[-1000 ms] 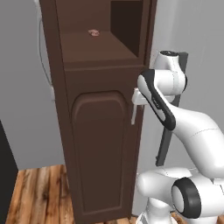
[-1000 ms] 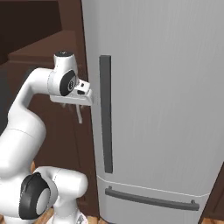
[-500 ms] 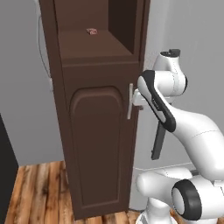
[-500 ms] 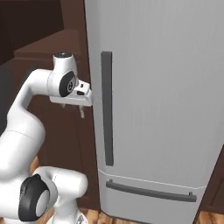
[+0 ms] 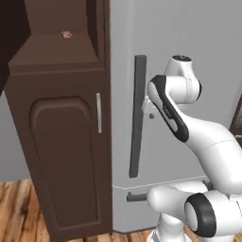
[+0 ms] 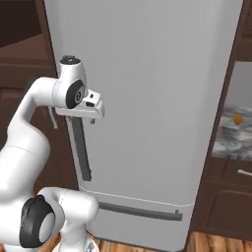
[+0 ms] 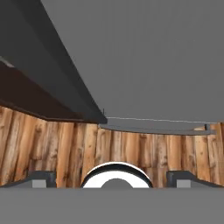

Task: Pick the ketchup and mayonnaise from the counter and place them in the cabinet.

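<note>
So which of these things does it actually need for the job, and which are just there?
For the job:
- cabinet, door shut
- counter, far right
- gripper, open and empty

Just there:
- fridge
- small orange thing on the counter
- wood floor

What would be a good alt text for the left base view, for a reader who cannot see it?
A white robot arm rises from the lower right, its end effector near the long dark handle of a tall grey refrigerator. On the left stands the cabinet, dark brown, its arched door shut and a small reddish thing in the open niche above it.
</note>
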Robot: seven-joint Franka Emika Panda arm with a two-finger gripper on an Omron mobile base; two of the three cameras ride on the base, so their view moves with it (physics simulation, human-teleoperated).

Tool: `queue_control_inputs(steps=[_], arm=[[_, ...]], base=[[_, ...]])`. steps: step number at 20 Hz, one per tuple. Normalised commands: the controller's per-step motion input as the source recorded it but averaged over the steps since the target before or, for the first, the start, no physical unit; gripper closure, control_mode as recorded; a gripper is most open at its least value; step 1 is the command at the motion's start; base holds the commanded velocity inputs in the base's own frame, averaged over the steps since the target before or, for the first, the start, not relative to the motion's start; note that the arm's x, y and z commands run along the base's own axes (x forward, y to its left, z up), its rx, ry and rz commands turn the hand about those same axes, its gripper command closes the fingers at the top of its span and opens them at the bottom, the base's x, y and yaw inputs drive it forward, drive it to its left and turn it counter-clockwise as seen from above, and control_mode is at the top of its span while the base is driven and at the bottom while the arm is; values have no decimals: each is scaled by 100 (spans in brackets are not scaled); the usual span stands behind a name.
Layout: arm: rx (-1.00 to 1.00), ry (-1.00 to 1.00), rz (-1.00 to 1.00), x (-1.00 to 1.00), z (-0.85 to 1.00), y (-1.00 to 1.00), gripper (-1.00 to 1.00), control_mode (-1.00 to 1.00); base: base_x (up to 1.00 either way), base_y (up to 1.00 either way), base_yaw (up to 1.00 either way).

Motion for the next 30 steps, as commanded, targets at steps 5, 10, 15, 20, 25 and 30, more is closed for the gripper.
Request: queue_control_inputs(steps=[5,10,15,20,25,30], arm=[[0,0,0,0,0,0,-100,100],[0,0,0,0,0,0,-100,100],[0,0,0,0,0,0,-100,100],[0,0,0,0,0,0,-100,100],[0,0,0,0,0,0,-100,100],[0,0,0,0,0,0,-100,100]], base=[[0,-89,0],[0,-90,0],[0,-82,0],[0,-79,0],[0,-72,0],[0,-67,0]])
